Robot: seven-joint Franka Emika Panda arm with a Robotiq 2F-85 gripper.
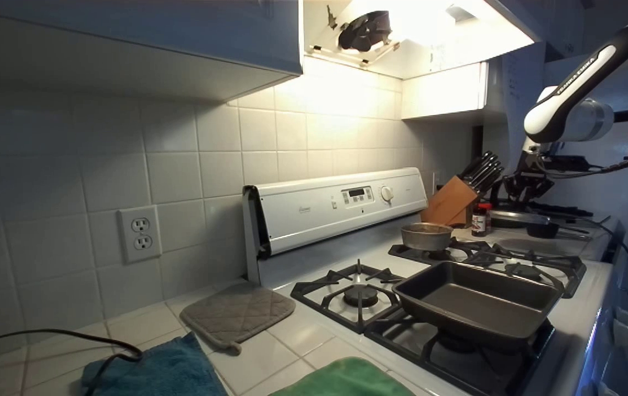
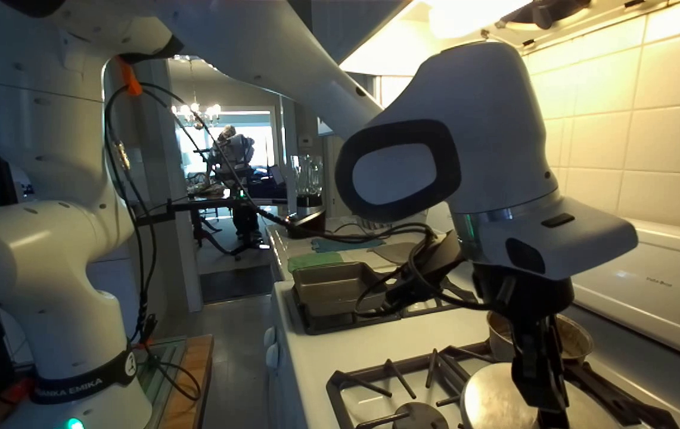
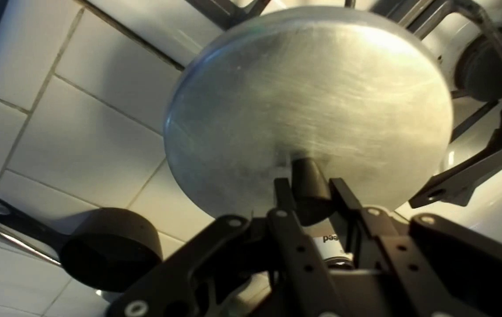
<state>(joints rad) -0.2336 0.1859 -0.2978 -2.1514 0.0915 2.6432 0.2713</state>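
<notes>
A robot's black gripper (image 3: 311, 188) points down at a round metal lid (image 3: 312, 88), its narrow-set fingers on either side of the lid's dark knob (image 3: 309, 178), seemingly pinching it. The lid spans the seam between the tiled counter (image 3: 101, 141) and the white stove (image 2: 342, 351), overlapping a burner grate (image 2: 400, 379) in an exterior view; whether it hangs clear or rests on something cannot be told. In the wrist view, a small jar (image 3: 327, 246) with a white label shows beyond the knob, partly hidden by the gripper. A small black pan (image 3: 119, 233) lies on the counter to one side of the lid, and on the opposite side a dark handle (image 3: 457, 185) reaches close to the rim. A round metal pot (image 1: 426, 237) stands on a burner near the lid. The knob looks like the weak point: it tapers and is probably smooth, so a light or off-centre grip could let the lid swivel, tip or slip out. A low sideways move could catch the rim on the grate or that handle, or knock the jar or the small pan. A wooden knife block (image 1: 450, 201) stands near the gripper in an exterior view, so a swing that way could bump it
</notes>
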